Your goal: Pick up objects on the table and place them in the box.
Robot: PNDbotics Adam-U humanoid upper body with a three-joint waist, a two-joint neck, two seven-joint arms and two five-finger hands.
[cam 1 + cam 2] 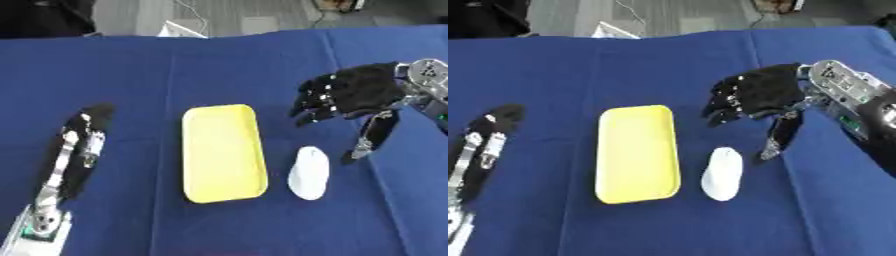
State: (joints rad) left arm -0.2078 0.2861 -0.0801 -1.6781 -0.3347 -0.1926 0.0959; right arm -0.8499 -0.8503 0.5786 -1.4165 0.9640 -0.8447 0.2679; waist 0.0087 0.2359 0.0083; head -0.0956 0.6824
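Fingers of the left hand lie straight and relaxed, held just above the table near the left edge. Just right of it sits the yellow tray (the box, I think), with nothing in it yet. A white oval thing lies beside the tray's right side, apart from it. The right hand hangs a little farther off, fingers spread, grasping nothing. It probably must drop down and close around that white thing next. A blue cloth covers the table; grey floor shows beyond.

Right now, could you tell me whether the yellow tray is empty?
Empty: the yellow tray shows only bare yellow inside, and the white object lies beside it on the blue cloth.
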